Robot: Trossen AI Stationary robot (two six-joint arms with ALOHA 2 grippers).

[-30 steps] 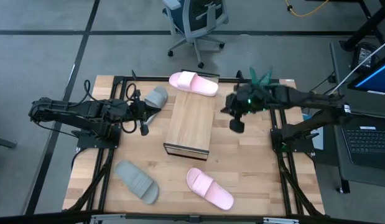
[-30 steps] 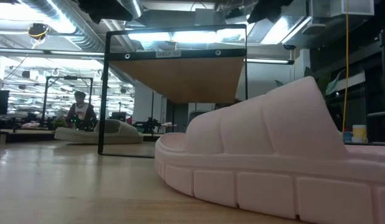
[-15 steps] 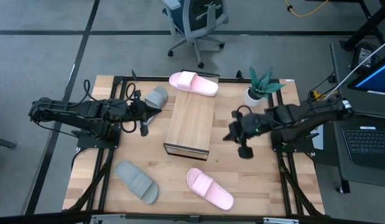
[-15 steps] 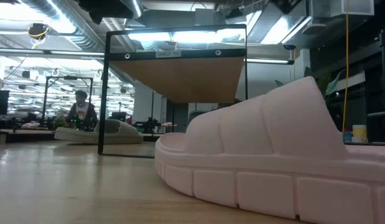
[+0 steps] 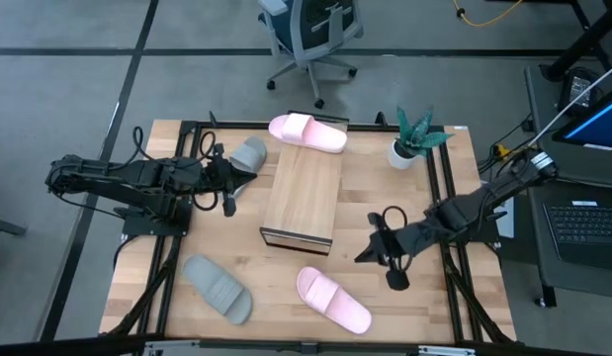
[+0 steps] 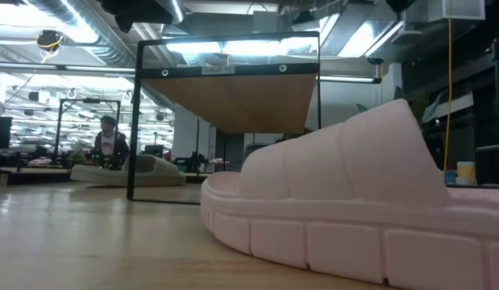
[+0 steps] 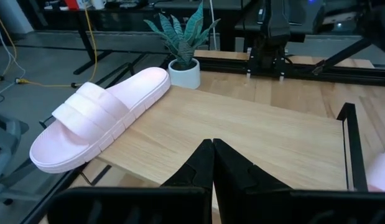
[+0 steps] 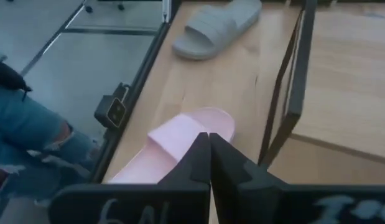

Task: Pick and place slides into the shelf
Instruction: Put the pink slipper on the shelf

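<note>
The light-wood shelf [image 5: 301, 201] stands mid-table. One pink slide [image 5: 307, 133] lies across its far end, sole down and partly overhanging [image 7: 99, 115]. The other pink slide [image 5: 332, 299] lies on the table near the shelf's near end and fills the low view [image 6: 354, 201]. One grey-green slide [image 5: 248, 155] lies left of the shelf's far end, another [image 5: 218, 288] at the near left. My left gripper [image 5: 238, 184] is shut and hovers left of the shelf [image 7: 213, 143]. My right gripper [image 5: 362, 255] is shut, points at the near pink slide [image 8: 180, 140], and touches nothing [image 8: 208, 137].
A potted plant [image 5: 412, 138] stands at the table's far right corner. An office chair [image 5: 307, 35] is beyond the far edge and a laptop [image 5: 587, 222] to the right. A person's legs in jeans [image 8: 24, 124] stand by the table's near side. Bare tabletop lies right of the shelf.
My right arm has swung from beside the plant at the far right toward the table's near edge. Its shut gripper now points at the near pink slide. The left arm and all slides have kept still.
</note>
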